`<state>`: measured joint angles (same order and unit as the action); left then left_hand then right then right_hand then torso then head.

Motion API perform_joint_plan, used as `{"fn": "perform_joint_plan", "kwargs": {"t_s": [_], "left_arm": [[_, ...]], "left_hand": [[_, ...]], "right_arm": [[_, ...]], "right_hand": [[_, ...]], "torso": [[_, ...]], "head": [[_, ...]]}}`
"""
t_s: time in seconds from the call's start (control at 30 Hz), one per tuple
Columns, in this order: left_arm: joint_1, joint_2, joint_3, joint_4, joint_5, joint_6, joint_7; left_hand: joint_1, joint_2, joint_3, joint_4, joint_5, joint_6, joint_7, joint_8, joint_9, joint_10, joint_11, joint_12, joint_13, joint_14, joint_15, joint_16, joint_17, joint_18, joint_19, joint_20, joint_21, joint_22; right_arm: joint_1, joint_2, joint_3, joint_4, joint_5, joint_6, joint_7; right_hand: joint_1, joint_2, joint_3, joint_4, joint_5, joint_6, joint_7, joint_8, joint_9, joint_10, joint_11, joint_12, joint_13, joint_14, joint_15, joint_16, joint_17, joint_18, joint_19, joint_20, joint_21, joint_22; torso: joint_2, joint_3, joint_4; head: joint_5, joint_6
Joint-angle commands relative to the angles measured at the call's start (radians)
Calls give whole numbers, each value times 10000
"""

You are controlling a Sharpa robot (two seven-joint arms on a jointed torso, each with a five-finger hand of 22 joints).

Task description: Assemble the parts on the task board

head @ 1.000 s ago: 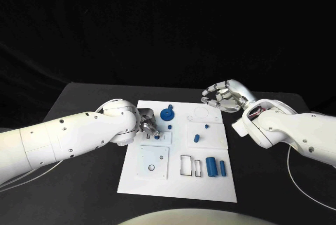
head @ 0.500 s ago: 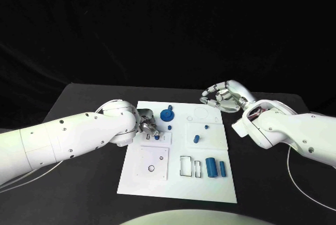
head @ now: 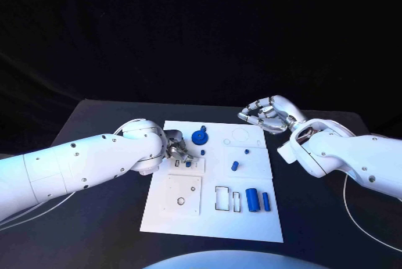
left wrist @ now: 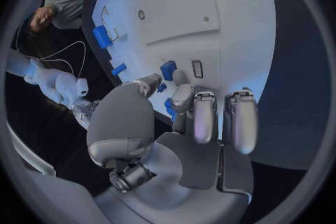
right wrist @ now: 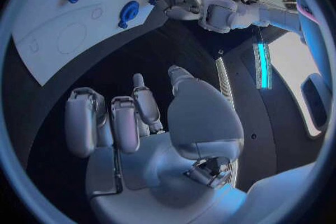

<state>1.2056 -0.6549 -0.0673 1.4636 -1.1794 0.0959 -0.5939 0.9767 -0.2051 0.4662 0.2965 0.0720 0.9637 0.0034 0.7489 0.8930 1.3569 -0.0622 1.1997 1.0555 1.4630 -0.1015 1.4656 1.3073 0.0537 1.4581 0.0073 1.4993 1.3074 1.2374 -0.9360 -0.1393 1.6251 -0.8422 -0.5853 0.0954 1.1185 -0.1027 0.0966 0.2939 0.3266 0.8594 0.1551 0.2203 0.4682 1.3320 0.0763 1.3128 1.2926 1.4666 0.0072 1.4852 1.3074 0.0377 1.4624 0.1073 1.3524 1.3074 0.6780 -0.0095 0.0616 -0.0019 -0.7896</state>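
Observation:
The white task board (head: 214, 222) lies in the middle of the black table. My left hand (head: 176, 150) hangs low over the board's left side, with its fingertips (left wrist: 183, 91) above the surface. Thumb and a finger pinch a small blue part (left wrist: 162, 88). Just beside it another small blue piece (head: 187, 162) stands in the board. A blue gear-like part (head: 199, 137) sits right beyond the hand. My right hand (head: 266, 114) hovers over the board's far right corner, holding nothing, its fingers loosely bent and apart from the thumb.
Two small blue pieces (head: 247, 150) (head: 235, 164) lie on the board's right half. Two blue cylinders (head: 252, 200) (head: 266, 201) lie near the front beside an empty rectangular slot (head: 223, 198). A square plate with holes (head: 183, 194) sits at the front left.

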Motion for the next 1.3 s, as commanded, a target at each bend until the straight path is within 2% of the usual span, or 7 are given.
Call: {"fn": "perform_joint_plan", "kwargs": {"t_s": [0.03,0.4,0.67,0.83,0.9,1.07,1.3], "left_arm": [[-20,14,-10,17,155,140,-33],[-22,-122,49,168,286,-39,-21],[-11,-410,392,579,665,-374,-98],[109,-661,690,869,758,-349,-156],[202,-760,765,946,773,-330,-162],[374,-894,860,908,778,-208,-157],[488,-672,890,122,547,-14,-42]], "left_hand": [[39,99,-28,-5,-44,61,-2,-19,13,66,25,65,16,665,-71,30,1100,-166,42,-1,67,1026],[64,138,-123,-11,-38,72,-8,-26,22,68,20,68,18,666,-73,30,1102,-167,46,-2,69,1032],[177,202,-222,-9,-4,-86,34,-98,44,-84,48,-116,-234,662,-66,22,1092,-150,-1,4,37,960],[277,280,-264,-10,6,-411,170,-414,-72,-254,157,-247,-417,660,13,17,1087,-131,-61,61,-8,872],[340,276,-276,-12,1,-667,320,-824,-332,-322,274,-270,-469,658,107,15,1085,-128,-72,130,-22,855],[492,251,-314,-13,-13,-835,562,-1562,-878,-367,486,-195,-433,657,290,16,1083,-120,-92,301,-45,826],[710,192,-364,-16,-28,-983,765,-2172,-1405,-620,657,-367,-682,650,437,12,1073,-91,-178,428,-107,710]], "right_arm": [[-6,-1,1,-3,-3,19,121],[-9,11,1,-39,-12,12,82],[-14,22,1,-123,-12,25,51],[-18,36,-4,-162,-6,62,11],[-19,40,-7,-174,-4,72,-2],[-26,49,-12,-206,-2,87,-31],[-46,59,-16,-230,-2,105,-74]], "right_hand": [[-91,-34,-52,-1,-46,-72,30,45,9,-38,-9,-14,-7,541,-70,-44,448,143,4,-32,-50,1379],[-110,0,-78,-15,-3,-76,28,55,14,-35,-9,-9,-4,541,-71,-47,445,145,2,-32,-60,1376],[-97,25,-83,-22,38,-78,28,61,17,-33,-11,-5,-2,544,-71,-44,456,144,5,-33,-58,1379],[-48,81,-113,-27,123,10,-1,143,50,-25,-30,5,4,545,-82,-47,460,146,6,-39,-68,1379],[-47,81,-114,-28,124,13,-2,146,52,-26,-31,4,3,545,-82,-47,460,147,4,-39,-72,1377],[-30,86,-116,-33,137,5,-1,148,53,-25,-33,6,4,544,-85,-49,456,147,5,-40,-71,1378],[32,106,-120,-44,191,-24,0,153,56,-30,-35,2,-2,545,-90,-51,457,146,8,-45,-73,1381]], "torso": [[0,-1,3],[-14,5,3],[-30,12,13],[-32,9,4],[-29,6,5],[-29,16,27],[-11,5,35]], "head": [[-18,0],[-7,45],[-40,144],[-46,220],[-39,228],[-31,262],[34,288]]}}
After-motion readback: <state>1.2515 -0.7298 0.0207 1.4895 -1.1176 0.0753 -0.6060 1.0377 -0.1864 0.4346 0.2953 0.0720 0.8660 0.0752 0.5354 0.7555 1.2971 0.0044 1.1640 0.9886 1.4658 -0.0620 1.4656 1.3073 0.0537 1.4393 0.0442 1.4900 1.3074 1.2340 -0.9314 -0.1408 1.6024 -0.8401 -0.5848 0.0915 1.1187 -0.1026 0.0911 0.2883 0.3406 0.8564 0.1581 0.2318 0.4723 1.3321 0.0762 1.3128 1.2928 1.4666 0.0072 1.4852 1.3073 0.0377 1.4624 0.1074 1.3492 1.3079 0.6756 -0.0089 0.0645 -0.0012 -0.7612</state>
